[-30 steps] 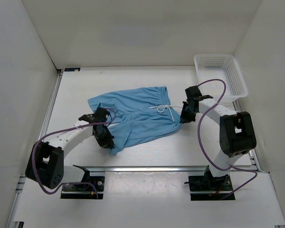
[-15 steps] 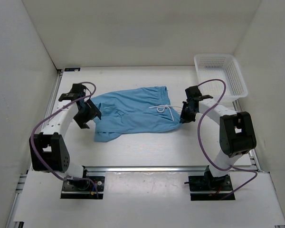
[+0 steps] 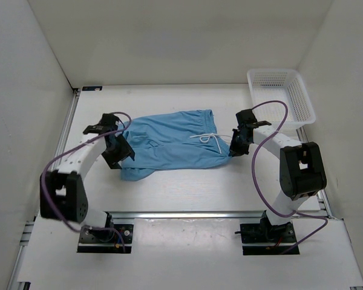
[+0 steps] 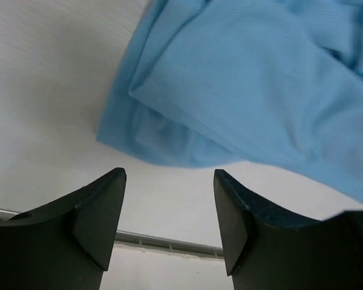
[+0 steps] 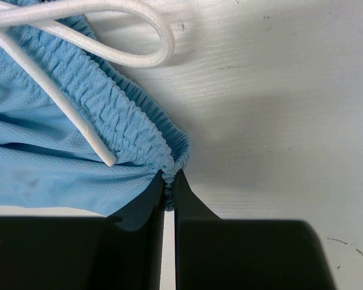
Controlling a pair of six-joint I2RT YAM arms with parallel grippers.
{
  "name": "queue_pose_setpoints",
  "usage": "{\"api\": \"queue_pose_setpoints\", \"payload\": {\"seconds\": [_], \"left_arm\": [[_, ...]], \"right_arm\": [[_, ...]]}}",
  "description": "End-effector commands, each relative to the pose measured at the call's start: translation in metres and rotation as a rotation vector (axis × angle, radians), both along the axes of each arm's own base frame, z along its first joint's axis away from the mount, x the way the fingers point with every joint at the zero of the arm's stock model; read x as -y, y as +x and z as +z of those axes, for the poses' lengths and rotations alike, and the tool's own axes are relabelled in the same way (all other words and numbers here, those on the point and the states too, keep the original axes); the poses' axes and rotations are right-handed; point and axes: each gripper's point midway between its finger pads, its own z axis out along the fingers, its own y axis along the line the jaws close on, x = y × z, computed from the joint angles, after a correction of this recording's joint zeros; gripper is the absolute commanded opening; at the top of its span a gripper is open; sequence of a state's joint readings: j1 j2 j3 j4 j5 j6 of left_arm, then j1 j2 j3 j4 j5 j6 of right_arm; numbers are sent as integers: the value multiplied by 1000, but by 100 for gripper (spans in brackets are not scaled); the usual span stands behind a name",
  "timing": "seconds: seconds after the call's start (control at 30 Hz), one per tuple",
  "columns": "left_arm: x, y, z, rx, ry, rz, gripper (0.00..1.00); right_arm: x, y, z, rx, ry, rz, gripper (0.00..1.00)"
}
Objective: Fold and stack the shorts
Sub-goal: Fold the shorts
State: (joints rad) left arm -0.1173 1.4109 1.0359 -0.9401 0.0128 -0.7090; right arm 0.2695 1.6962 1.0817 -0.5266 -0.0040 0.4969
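The light blue shorts [image 3: 172, 144] lie spread across the middle of the table, waistband toward the right and white drawstring [image 3: 207, 138] on top. My left gripper [image 3: 115, 158] hovers open just off their left leg end and holds nothing. In the left wrist view the folded leg hem [image 4: 163, 142] lies beyond the left gripper [image 4: 169, 181], apart from both fingers. My right gripper [image 3: 235, 149] is shut on the near corner of the waistband. The right wrist view shows the gathered elastic [image 5: 127, 121] pinched in the right gripper [image 5: 169, 176], with the drawstring [image 5: 139, 18] looping beside it.
A white mesh basket [image 3: 281, 93] stands at the back right corner. An aluminium rail [image 3: 193, 213] runs along the near edge in front of both arm bases. White walls close in the left, back and right sides.
My left gripper, earlier shut on the near leg hem, carried it left and back, then opened and let it go. It has since edged slightly nearer. The right arm has not moved.
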Motion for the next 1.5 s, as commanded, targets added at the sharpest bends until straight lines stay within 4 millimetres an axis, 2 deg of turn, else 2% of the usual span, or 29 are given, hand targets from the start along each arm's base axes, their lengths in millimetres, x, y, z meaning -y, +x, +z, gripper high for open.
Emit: {"api": "queue_pose_setpoints", "payload": {"seconds": [0.0,0.1,0.17,0.2,0.33,0.6,0.67,0.7,0.77,0.8,0.9,0.93,0.97,1.07,1.2,1.3,1.33,1.37,1.43,1.47], "left_arm": [[3,6,-39,-81,1,1,71],[4,17,-51,-88,2,2,68],[2,19,-59,-113,15,4,62],[2,26,-55,-88,21,7,60],[-2,31,-60,-99,47,13,52],[-9,38,-48,-51,63,32,51],[-9,40,-55,-74,65,31,50],[-8,44,-52,-63,64,31,42],[-7,43,-54,-73,57,29,35],[-7,44,-49,-55,54,29,32],[-12,47,-41,-21,83,39,32],[-15,48,-41,-19,94,43,41],[-14,50,-38,-10,93,43,45],[-17,52,-47,-40,99,42,50],[-17,54,-51,-52,101,42,52],[-17,54,-51,-52,101,42,39],[-19,57,-48,-40,112,36,16],[-19,57,-48,-40,112,36,10],[-19,61,-46,-30,111,37,10],[-19,63,-38,-13,109,38,10]], "right_arm": [[0,0,3,18,6,8,0],[0,0,3,18,6,8,0],[1,-2,2,9,4,8,0],[1,-2,2,9,4,8,0],[1,-1,5,18,6,8,0],[1,-1,5,18,6,8,0],[1,-1,5,18,6,8,0],[1,-3,5,9,4,8,0],[1,-4,5,9,4,8,0],[1,-4,5,9,4,8,0],[3,-3,5,11,-4,4,0],[3,-3,5,11,-4,4,0],[3,-3,5,11,-4,4,0],[3,-3,5,11,-4,4,0],[2,0,7,20,-2,4,0],[3,-2,7,11,-4,4,0],[3,-2,7,11,-4,4,0],[3,-2,7,11,-4,4,0],[2,1,10,21,-1,4,0],[2,1,10,22,-1,4,0]]}}
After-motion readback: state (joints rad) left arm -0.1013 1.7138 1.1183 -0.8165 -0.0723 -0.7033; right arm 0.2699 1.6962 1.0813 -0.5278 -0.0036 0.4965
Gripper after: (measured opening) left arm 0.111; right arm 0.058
